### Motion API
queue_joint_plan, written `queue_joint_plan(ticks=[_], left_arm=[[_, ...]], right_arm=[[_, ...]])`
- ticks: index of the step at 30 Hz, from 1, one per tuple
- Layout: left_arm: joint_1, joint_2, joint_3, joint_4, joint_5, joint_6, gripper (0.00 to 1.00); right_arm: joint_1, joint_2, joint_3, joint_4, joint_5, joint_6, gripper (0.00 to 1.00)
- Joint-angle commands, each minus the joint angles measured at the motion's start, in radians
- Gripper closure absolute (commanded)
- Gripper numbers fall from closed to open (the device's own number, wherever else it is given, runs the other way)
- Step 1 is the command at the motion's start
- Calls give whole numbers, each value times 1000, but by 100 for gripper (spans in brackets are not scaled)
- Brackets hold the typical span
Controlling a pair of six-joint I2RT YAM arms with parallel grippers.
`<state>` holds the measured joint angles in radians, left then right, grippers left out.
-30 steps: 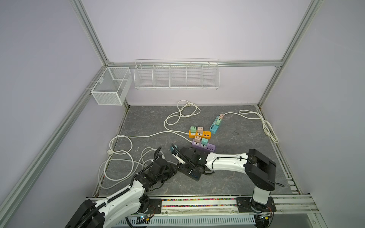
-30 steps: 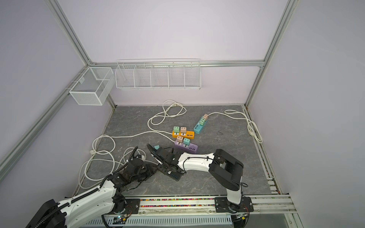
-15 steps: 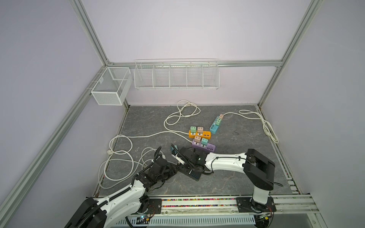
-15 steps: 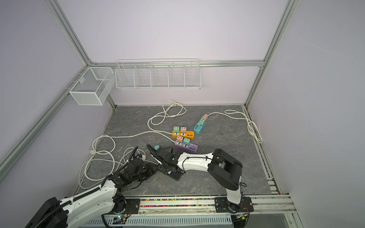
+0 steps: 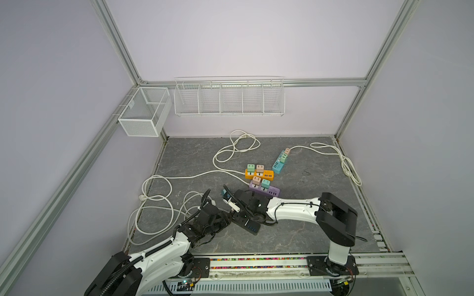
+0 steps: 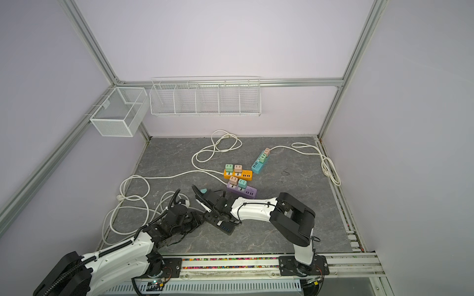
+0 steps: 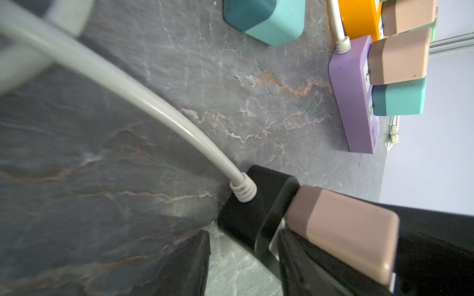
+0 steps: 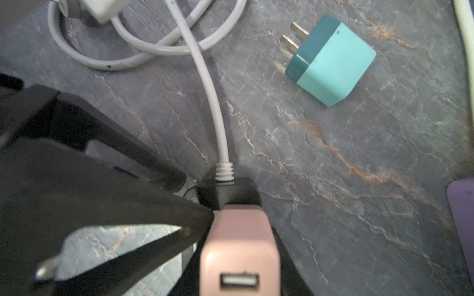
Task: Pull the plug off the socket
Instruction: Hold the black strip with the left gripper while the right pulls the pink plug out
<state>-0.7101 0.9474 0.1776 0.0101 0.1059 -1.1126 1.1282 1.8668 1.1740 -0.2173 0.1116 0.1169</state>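
Four power strips lie on the grey floor: a black power strip (image 5: 245,223) (image 6: 222,224), a purple strip (image 5: 265,191), an orange strip (image 5: 259,175) and a blue strip (image 5: 279,166). Eight plugs can be made out. Two sit on each of the orange, purple and blue strips, and one teal plug (image 8: 331,61) (image 6: 203,191) lies loose on its side. The eighth is the pink plug (image 7: 341,230) (image 8: 238,243) on the black strip. Two white wire baskets (image 5: 143,115) (image 5: 229,98) hang on the walls at 10 and 12 o'clock. White cables (image 5: 156,200) loop across the floor.

With the back wall taken as 12, the black strip lies near the front edge, at about 7 o'clock from the floor's middle. Its long axis runs from 10 to 4 o'clock, with the cable end at 10. The pink plug sits in the socket nearest that cable end, its base against the strip's face. Its long axis stands straight off the face, and its USB port faces the right wrist camera. The loose teal plug lies at 11 o'clock from the black strip, and the purple strip at 1 o'clock.

The right gripper (image 5: 238,214) (image 6: 211,212) is clamped narrow on the pink plug. The left gripper (image 5: 227,221) (image 6: 198,221) straddles the strip's cable end, part closed. Whether it grips the strip cannot be told.
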Motion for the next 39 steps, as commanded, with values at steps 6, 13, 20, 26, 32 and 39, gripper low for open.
queue_joint_plan(ticks=[6,13,20,26,32,39], left_arm=[[-6,45,-41,-79,-24,7,57],[-6,57,-49,-67,-15,3,59],[-6,58,-70,-45,-20,-5,60],[-6,81,-62,-40,-21,0,60],[-6,133,-56,-17,-10,7,61],[-6,168,-50,5,-1,7,62]], right_arm=[[51,17,25,-8,14,-28,78],[1,-1,4,6,-9,-15,79],[11,1,4,22,-64,13,79],[7,-13,3,22,-43,6,79],[-4,-18,10,13,-35,-5,79],[9,-21,4,35,-44,8,80]])
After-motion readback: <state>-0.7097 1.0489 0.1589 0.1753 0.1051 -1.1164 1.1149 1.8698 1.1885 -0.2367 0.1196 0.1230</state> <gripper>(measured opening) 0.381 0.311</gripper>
